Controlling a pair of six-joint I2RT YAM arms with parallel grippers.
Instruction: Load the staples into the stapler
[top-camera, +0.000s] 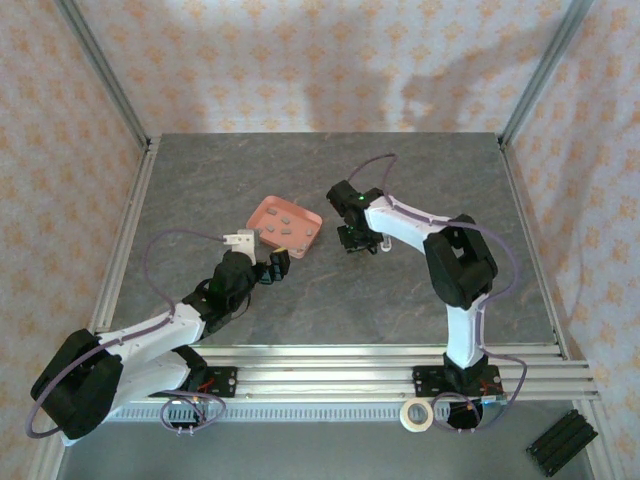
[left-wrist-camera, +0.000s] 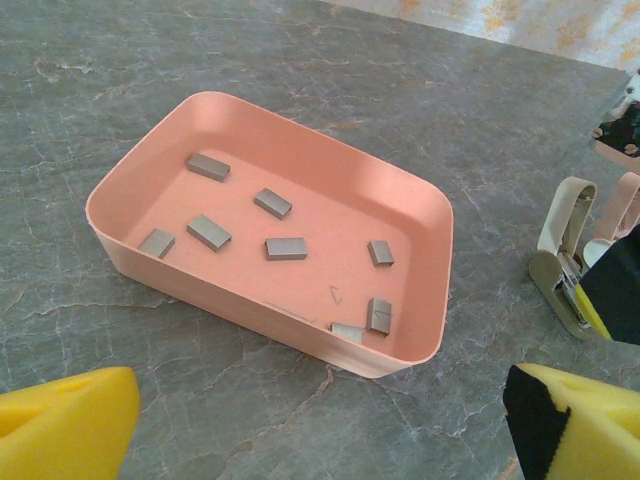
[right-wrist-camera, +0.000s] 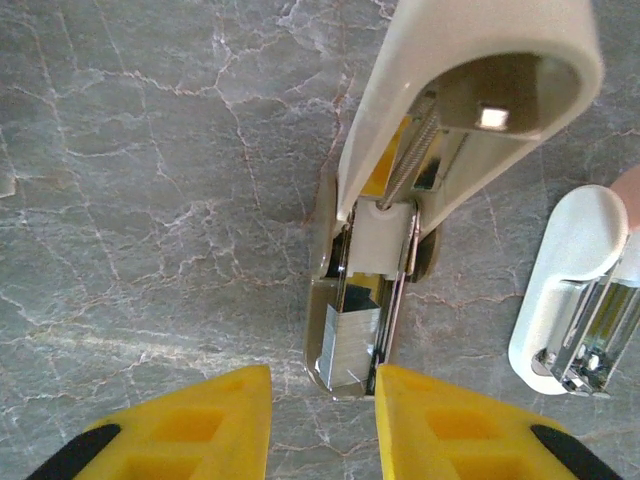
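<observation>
The stapler (right-wrist-camera: 400, 190) lies on the grey table with its cream lid swung up and its channel bare. A block of staples (right-wrist-camera: 350, 345) sits in the front of that channel. My right gripper (right-wrist-camera: 322, 390) hovers at the stapler's nose, its yellow fingers (right-wrist-camera: 200, 425) apart with nothing held between them. Several more staples (left-wrist-camera: 286, 248) lie loose in the salmon-pink tray (left-wrist-camera: 270, 310). My left gripper (left-wrist-camera: 320, 400) stands wide open just short of the tray's near wall, with bare table between its pads. The open stapler (left-wrist-camera: 560, 255) is to the tray's right.
A small white-and-pink object with metal parts (right-wrist-camera: 570, 290) lies just right of the stapler. From above, the tray (top-camera: 262, 213) sits mid-table between both grippers. A tape roll (top-camera: 416, 414) and a black block (top-camera: 562, 441) rest beyond the near rails.
</observation>
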